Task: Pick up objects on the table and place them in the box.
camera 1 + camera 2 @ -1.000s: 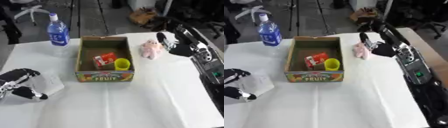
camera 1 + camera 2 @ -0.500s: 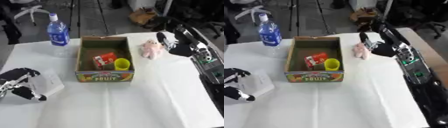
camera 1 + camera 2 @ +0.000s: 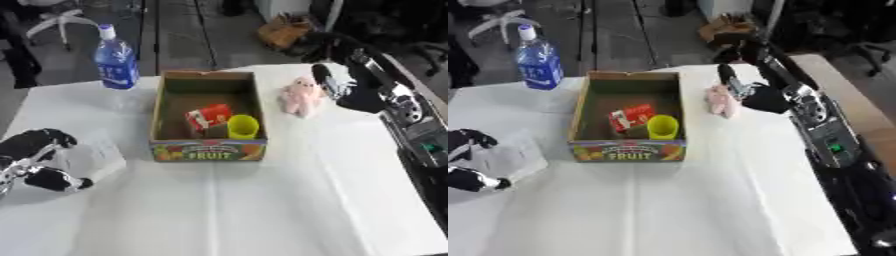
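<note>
Pink plush toy (image 3: 298, 96) on the white counter (image 3: 262, 200), just right of the box (image 3: 207, 150), long axis running toward and away from the camera. Right hand (image 3: 337, 87) hovering above and beside it, fingers straight. Left hand (image 3: 35, 160) resting lower left, fingers curled, more cropped in right eye view. In the box: red carton (image 3: 207, 116), yellow cup (image 3: 242, 126). Blue bottle (image 3: 115, 60) upright behind.
</note>
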Robot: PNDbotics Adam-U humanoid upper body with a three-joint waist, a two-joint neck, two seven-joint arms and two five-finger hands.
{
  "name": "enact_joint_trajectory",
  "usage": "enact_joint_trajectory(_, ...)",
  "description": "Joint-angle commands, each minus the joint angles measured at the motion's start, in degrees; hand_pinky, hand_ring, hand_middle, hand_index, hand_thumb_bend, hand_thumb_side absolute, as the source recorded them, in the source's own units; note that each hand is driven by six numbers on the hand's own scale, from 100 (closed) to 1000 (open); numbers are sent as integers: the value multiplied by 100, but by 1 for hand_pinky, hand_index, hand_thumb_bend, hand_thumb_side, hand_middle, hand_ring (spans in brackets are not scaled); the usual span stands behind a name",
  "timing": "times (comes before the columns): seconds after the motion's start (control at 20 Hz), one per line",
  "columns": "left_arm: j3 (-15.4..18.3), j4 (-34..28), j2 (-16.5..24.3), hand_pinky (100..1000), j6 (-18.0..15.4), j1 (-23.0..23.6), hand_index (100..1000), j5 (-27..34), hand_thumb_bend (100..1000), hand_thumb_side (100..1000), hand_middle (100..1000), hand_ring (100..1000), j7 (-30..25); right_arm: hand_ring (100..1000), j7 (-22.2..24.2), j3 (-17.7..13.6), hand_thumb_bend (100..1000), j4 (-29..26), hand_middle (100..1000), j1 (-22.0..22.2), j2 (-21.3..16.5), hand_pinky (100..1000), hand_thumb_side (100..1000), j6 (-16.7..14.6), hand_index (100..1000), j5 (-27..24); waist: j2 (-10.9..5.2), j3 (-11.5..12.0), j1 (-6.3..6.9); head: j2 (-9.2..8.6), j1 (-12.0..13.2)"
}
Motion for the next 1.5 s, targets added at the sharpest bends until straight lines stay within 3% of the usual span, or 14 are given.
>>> enact_joint_trajectory(0.05, 109, -198, 114, 609, 51, -94, 866, 153, 753, 546, 609, 583, -56, 731, 12, -31, 176, -76, 826, -81, -93, 761, 476, -11, 924, -13, -84, 0, -2, -18, -8)
enact_joint_trajectory(0.25, 167, -317, 155, 616, 144, -108, 871, 301, 778, 559, 613, 586, -152, 731, 18, -31, 178, -71, 826, -82, -95, 761, 475, -12, 925, -15, -92, 9, 3, -12, -8)
enact_joint_trajectory(0.3, 175, -330, 159, 646, 161, -109, 881, 311, 854, 584, 670, 620, -165, 731, 18, -31, 179, -72, 826, -85, -95, 761, 474, -12, 925, -17, -93, 10, 3, -14, -13)
enact_joint_trajectory(0.55, 209, -323, 166, 720, 254, -122, 906, 187, 948, 610, 794, 736, -132, 730, 20, -32, 176, -70, 826, -81, -98, 762, 476, -17, 925, -20, -99, 6, -6, -13, -11)
enact_joint_trajectory(0.6, 210, -272, 160, 751, 245, -133, 919, 156, 1000, 632, 832, 782, -184, 730, 20, -32, 177, -69, 826, -80, -96, 761, 476, -17, 925, -21, -100, 2, -6, -14, -10)
enact_joint_trajectory(0.95, 313, 103, 98, 763, 131, -201, 920, 127, 1000, 638, 853, 808, -289, 729, 27, -30, 176, -73, 826, -89, -89, 762, 479, -27, 925, -20, -66, -29, -13, -27, -7)
enact_joint_trajectory(1.5, 461, 300, 60, 768, 260, -298, 914, 101, 1000, 635, 842, 801, 479, 728, 46, -18, 165, -84, 826, -125, -81, 762, 488, -46, 926, -9, 21, -64, -23, -65, 6)
